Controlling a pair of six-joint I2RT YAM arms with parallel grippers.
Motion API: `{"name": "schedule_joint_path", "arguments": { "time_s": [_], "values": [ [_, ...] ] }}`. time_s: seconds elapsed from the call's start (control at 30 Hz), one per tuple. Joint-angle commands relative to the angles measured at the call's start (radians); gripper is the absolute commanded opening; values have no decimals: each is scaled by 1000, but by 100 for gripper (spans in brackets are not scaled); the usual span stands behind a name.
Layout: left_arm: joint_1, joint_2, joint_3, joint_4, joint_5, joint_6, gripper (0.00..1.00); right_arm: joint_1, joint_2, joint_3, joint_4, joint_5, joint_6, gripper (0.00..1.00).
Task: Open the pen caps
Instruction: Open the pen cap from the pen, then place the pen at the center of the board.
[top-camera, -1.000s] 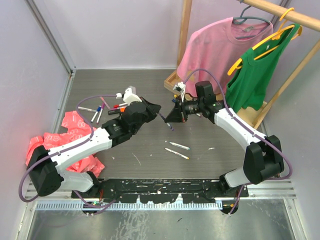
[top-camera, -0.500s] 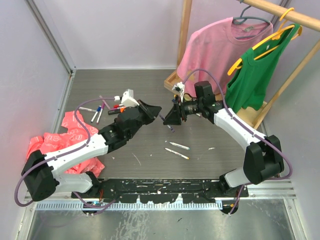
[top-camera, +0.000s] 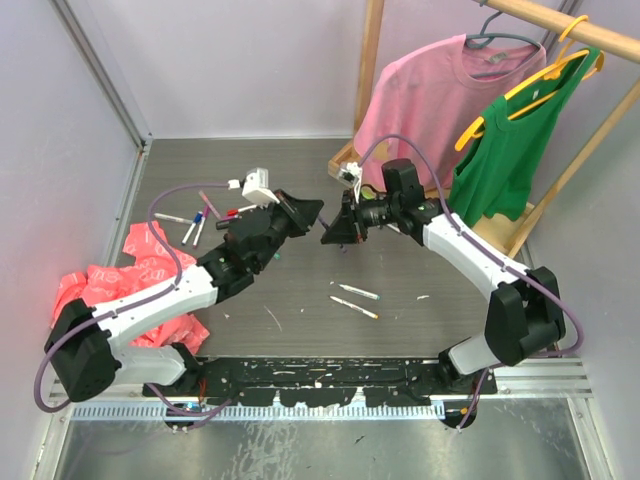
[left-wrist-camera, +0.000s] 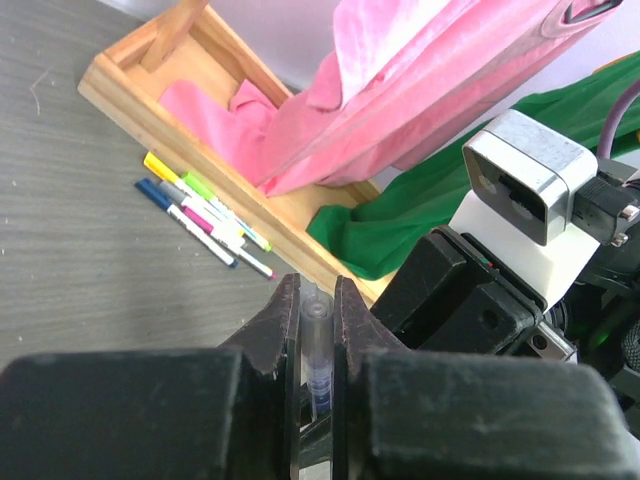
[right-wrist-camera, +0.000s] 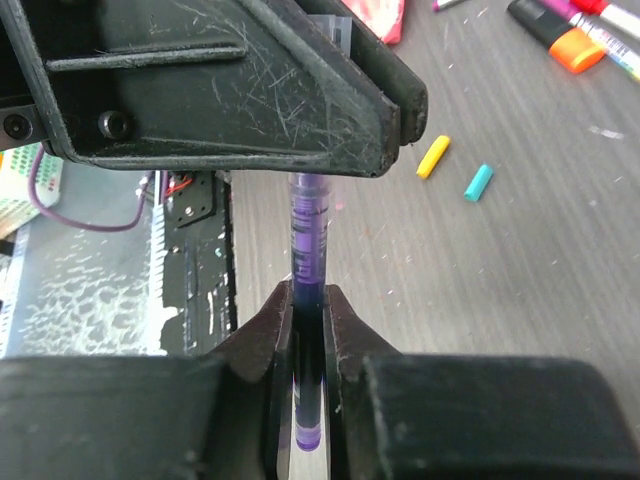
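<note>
Purple pen (right-wrist-camera: 305, 225): faint dark print runs along the barrel, just above the tips of the right end effector (right-wrist-camera: 308, 297), but it's too small and blurred to read.
Red bag (top-camera: 140, 262): white printed marks show, well away from the left end effector (top-camera: 314, 212), back beside its arm. No letters can be made out.
Verdict: no legible word, brand or number.
</note>
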Motion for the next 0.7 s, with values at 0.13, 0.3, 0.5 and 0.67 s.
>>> {"name": "schedule_joint_path", "arguments": {
  "time_s": [0.13,0.3,0.5,0.67],
  "values": [
    [197,-52,168,244,-70,146,0,23,35,44,-47,-4,-22,1],
    [244,-71,199,226,-76,148,0,24,42,50,-69,10,-50,1],
    [276,-152,102,232,-67,133,0,24,39,64,-129,58,-138,1],
    [281,-283,-92,223,88,131,0,24,57,96,-349,394,-411,1]
  ]
}}
